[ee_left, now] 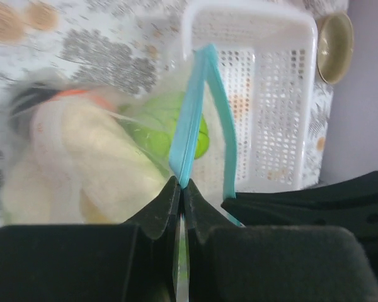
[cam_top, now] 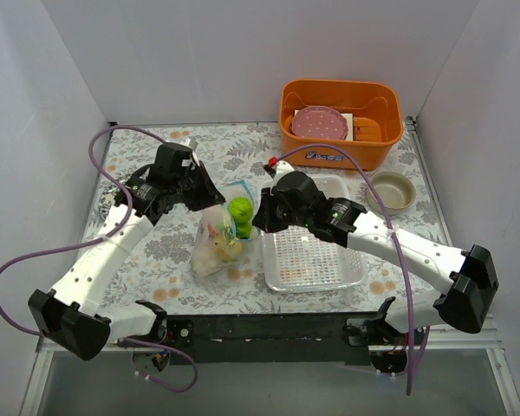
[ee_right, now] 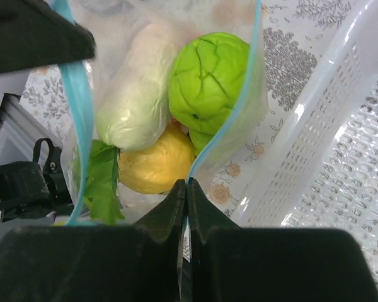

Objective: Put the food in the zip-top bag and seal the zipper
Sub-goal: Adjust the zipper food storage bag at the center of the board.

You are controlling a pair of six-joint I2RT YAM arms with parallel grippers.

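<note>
The clear zip-top bag (cam_top: 217, 247) lies between the arms with food inside. In the right wrist view I see a green pepper (ee_right: 208, 72), a white radish (ee_right: 135, 94) with green leaves, and a yellow lemon (ee_right: 154, 167) in it. The mouth is open, its light blue zipper (ee_right: 79, 107) spread in two strips. My left gripper (ee_left: 181, 185) is shut on one zipper strip (ee_left: 189, 126). My right gripper (ee_right: 185, 184) is shut on the other strip (ee_right: 236, 107). From above the left gripper (cam_top: 210, 195) and right gripper (cam_top: 258, 212) flank the pepper (cam_top: 240, 211).
A clear perforated tray (cam_top: 316, 243) lies right of the bag, under the right arm. An orange bin (cam_top: 340, 121) with a pink plate (cam_top: 321, 123) stands at the back right. A beige bowl (cam_top: 392, 189) sits beside the tray.
</note>
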